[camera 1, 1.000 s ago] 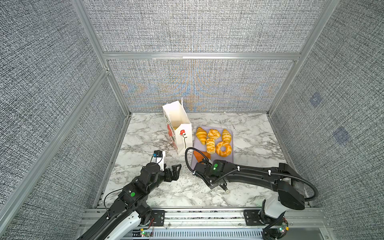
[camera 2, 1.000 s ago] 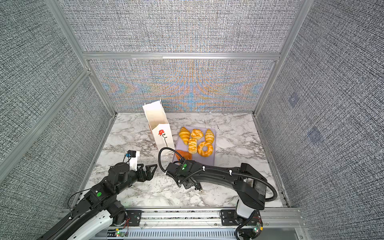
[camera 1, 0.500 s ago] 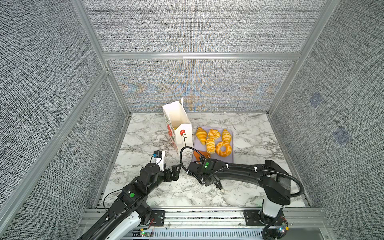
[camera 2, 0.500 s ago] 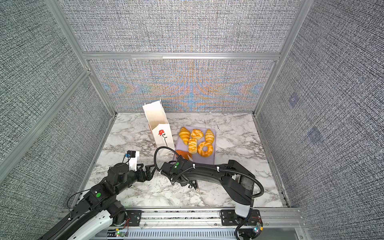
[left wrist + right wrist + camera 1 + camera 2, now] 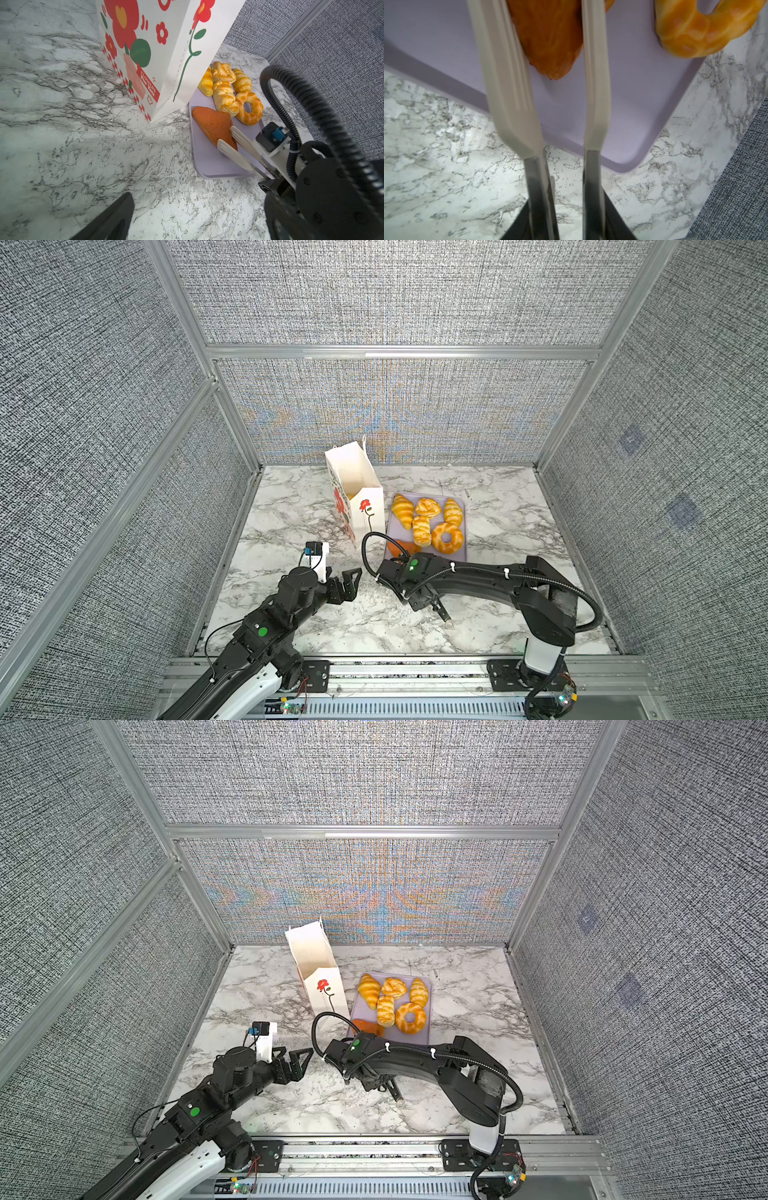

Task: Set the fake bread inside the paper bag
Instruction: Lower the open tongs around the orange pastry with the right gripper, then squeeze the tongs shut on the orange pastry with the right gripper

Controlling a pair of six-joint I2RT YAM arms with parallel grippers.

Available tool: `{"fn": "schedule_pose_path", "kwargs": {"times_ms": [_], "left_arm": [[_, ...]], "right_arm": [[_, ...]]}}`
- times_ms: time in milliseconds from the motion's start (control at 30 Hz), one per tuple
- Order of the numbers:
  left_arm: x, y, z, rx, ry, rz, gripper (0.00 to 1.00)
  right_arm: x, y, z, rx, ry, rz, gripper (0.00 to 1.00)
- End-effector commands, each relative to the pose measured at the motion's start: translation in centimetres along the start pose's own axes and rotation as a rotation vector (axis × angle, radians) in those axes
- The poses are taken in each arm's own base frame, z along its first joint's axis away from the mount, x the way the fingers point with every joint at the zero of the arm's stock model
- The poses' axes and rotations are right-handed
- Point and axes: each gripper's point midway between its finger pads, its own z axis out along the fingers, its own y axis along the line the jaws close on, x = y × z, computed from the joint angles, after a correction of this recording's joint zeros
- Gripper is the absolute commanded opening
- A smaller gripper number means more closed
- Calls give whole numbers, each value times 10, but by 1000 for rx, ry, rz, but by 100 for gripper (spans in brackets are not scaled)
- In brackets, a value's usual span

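Note:
The white paper bag (image 5: 357, 497) with a red flower stands upright with its mouth open, left of a lavender tray (image 5: 464, 552). Several golden fake breads lie on the tray, among them a ring (image 5: 446, 537) and a braided loaf (image 5: 421, 531). My right gripper (image 5: 226, 135) has long white fingers (image 5: 508, 83). They press on both sides of the orange-brown triangular bread (image 5: 548, 35), which rests on the tray's near corner. My left gripper (image 5: 343, 578) stands open over bare marble in front of the bag, holding nothing.
The marble floor is walled by grey fabric panels on three sides, with a metal rail along the front. The right arm's black cable loop (image 5: 368, 549) arches close to the bag's front corner. A speck of yellow (image 5: 351, 495) shows inside the bag.
My right gripper's fingers have drawn together onto the orange-brown bread, and its forearm has shifted slightly. The left arm has hardly moved and stays open.

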Motion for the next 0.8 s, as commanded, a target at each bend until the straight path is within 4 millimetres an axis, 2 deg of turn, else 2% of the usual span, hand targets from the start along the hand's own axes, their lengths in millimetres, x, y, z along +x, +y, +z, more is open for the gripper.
{"fn": "schedule_pose_path", "kwargs": {"times_ms": [0, 300, 767], "left_arm": [[-4, 1, -1, -10, -15, 5, 99], [-10, 1, -4, -19, -37, 2, 99], [-21, -3, -4, -23, -56, 11, 99]], "right_arm": [[7, -3, 1, 5, 30, -36, 34], [-4, -3, -19, -96, -73, -2, 32], [-11, -25, -45, -155, -194, 58, 31]]}}
